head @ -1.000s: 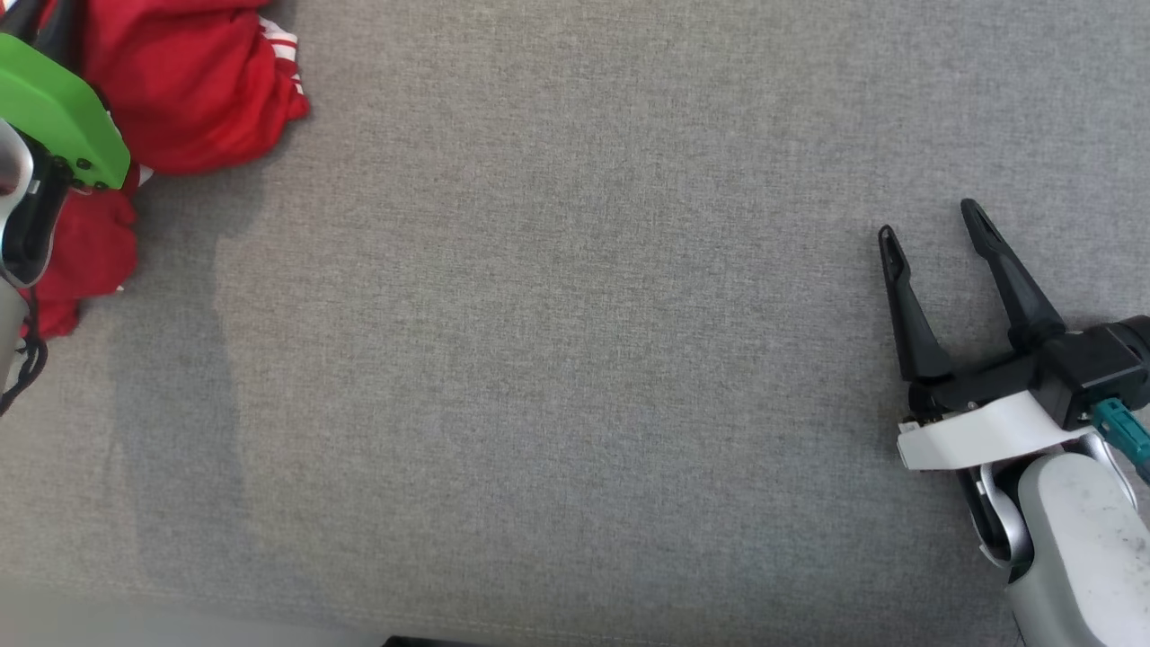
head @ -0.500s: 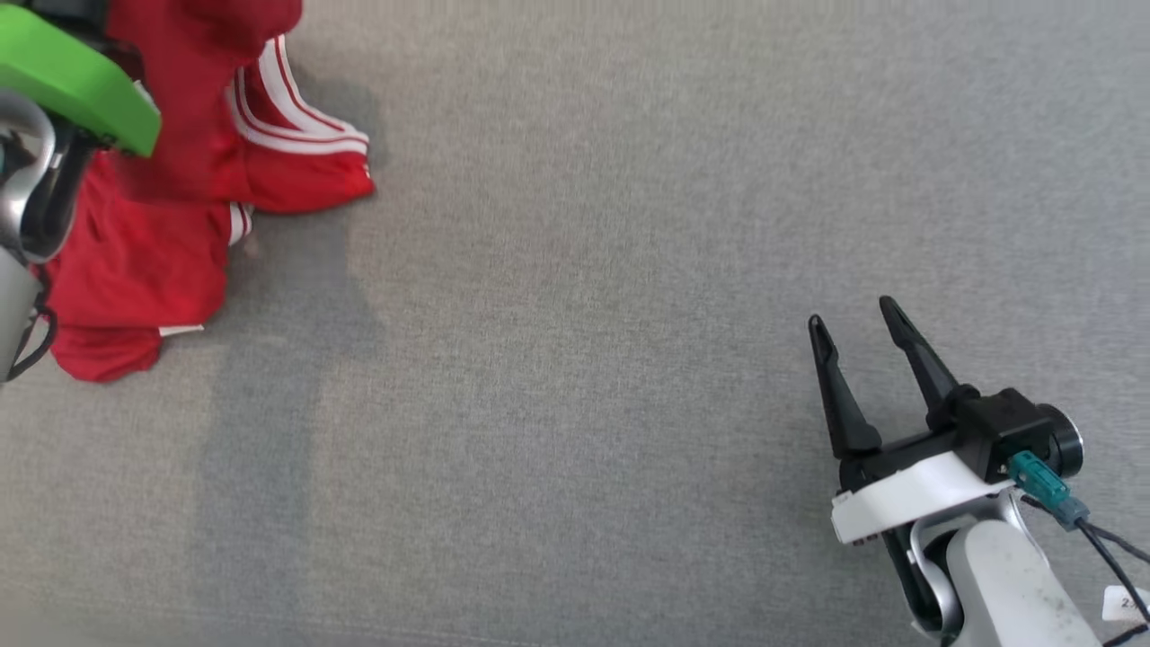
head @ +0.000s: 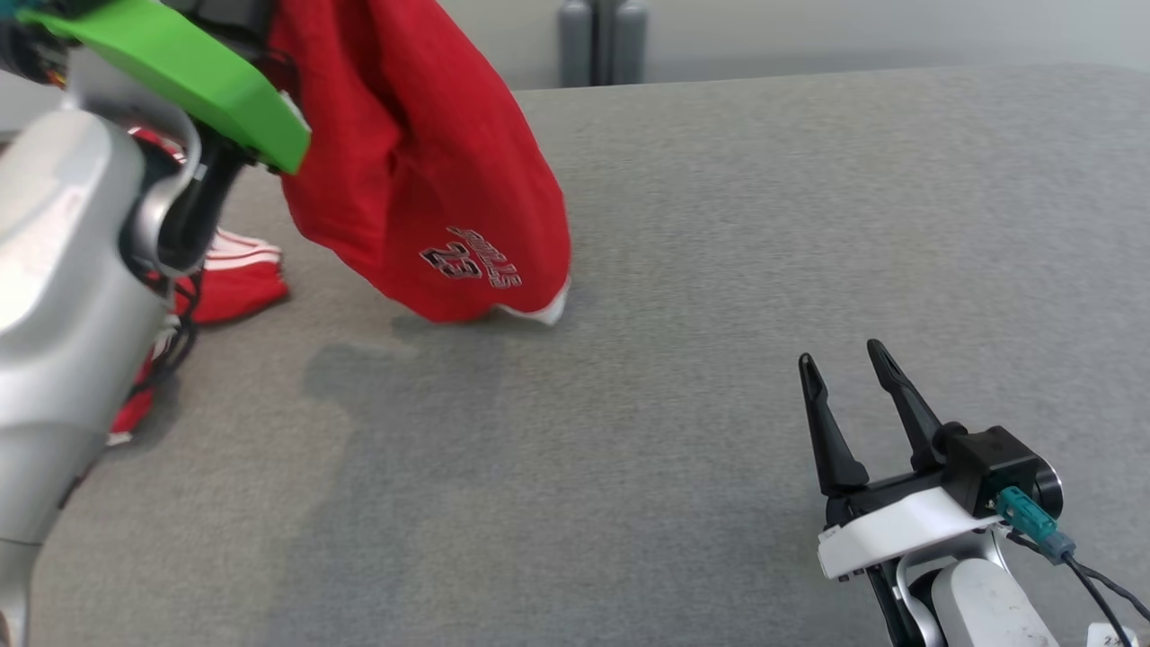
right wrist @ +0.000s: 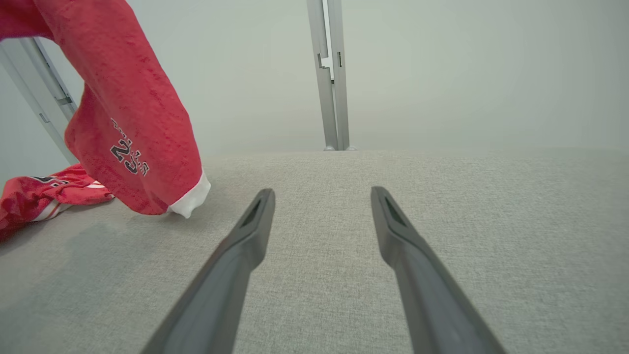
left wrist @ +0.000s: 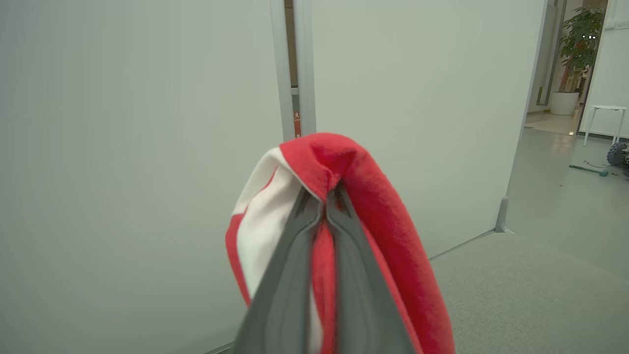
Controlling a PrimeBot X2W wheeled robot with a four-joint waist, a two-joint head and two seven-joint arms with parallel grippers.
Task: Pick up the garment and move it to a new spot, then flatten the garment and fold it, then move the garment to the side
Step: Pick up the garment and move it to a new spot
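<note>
The left gripper [left wrist: 325, 199] is pressed together on a fold of the red garment [head: 422, 180], which drapes over both fingertips in the left wrist view. The garment (red with white trim and a printed number 23) hangs from that grip at the upper left of the head view. Its lower end hangs just above the grey padded surface [head: 719, 225], and another red garment lies bunched on the surface at the far left. The right gripper [head: 841, 355] sits at the lower right, fingers spread, well apart from the garment.
</note>
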